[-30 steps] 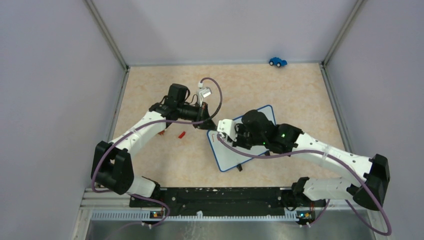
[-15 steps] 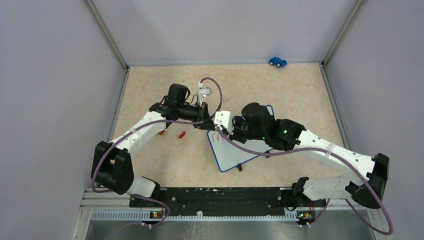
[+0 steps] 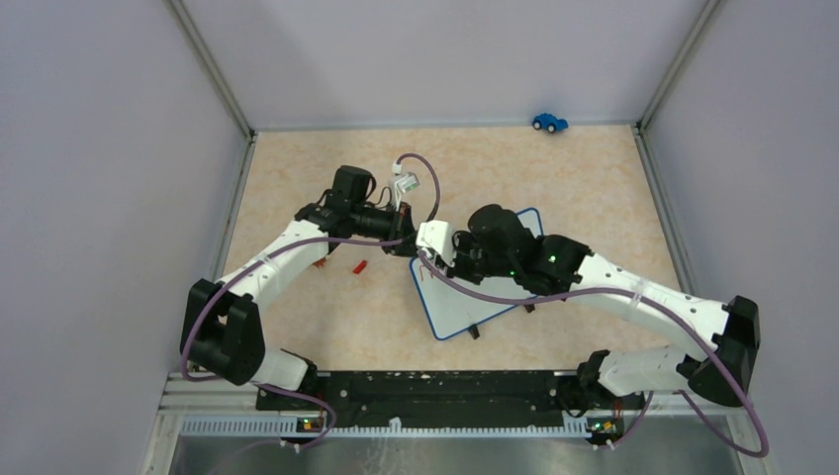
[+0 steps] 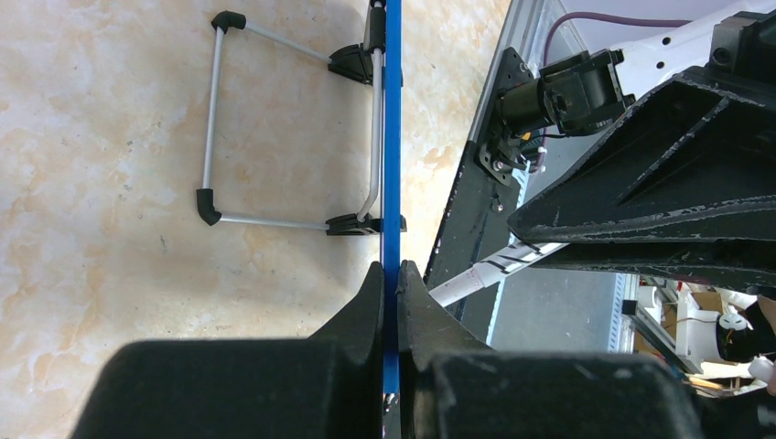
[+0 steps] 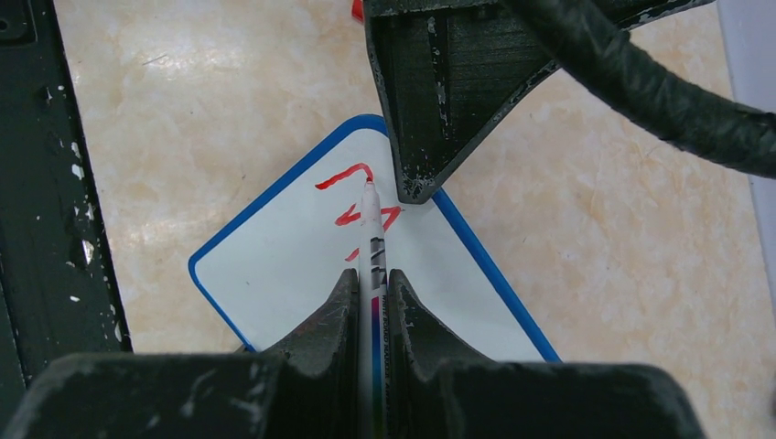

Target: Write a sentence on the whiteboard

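The whiteboard (image 3: 465, 302), white with a thin blue rim, lies tilted at mid-table. My left gripper (image 3: 405, 247) is shut on its upper-left corner; the left wrist view shows the blue rim (image 4: 392, 137) edge-on between the fingers of the left gripper (image 4: 391, 267). My right gripper (image 5: 371, 273) is shut on a white marker (image 5: 371, 233) whose tip touches the whiteboard (image 5: 284, 265). Of the sentence, only a few red strokes (image 5: 346, 174) show beside the tip. In the top view the right gripper (image 3: 427, 261) hides most of them.
A red marker cap (image 3: 360, 265) lies on the table left of the board. A blue toy car (image 3: 549, 122) sits at the back wall. The board's wire stand (image 4: 215, 110) with black clip feet shows underneath. The black base rail (image 3: 435, 388) runs along the near edge.
The right arm has slid left and up along the board toward its upper-left corner, leaving red strokes there. The left arm and the board have stayed put.
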